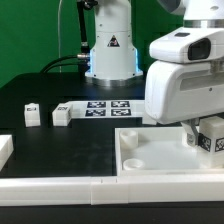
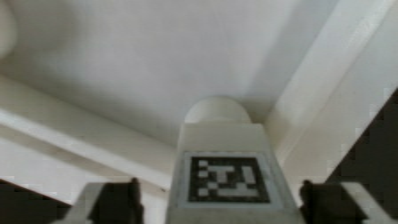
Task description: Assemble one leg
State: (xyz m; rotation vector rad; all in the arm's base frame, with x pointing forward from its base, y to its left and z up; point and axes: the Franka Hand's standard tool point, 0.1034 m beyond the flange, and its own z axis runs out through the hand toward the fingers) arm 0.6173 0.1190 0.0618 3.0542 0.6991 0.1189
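Note:
My gripper [image 1: 207,133] is at the exterior view's right, over the right end of the large white panel [image 1: 160,168]. It is closing on the leg [image 1: 210,140], a small white post with a black-and-white tag. In the wrist view the leg [image 2: 224,160] stands between the two dark fingers [image 2: 111,203], and its rounded tip points at the panel [image 2: 160,50], close to a raised rim. I cannot tell whether the tip touches the panel. The upper part of the leg shows in front of the gripper.
Two more small white legs [image 1: 32,113] [image 1: 62,115] lie on the black table at the left. The marker board [image 1: 108,106] lies behind them, before the robot base [image 1: 110,50]. Long white border strips [image 1: 60,188] run along the front. A white block [image 1: 4,150] sits at the far left.

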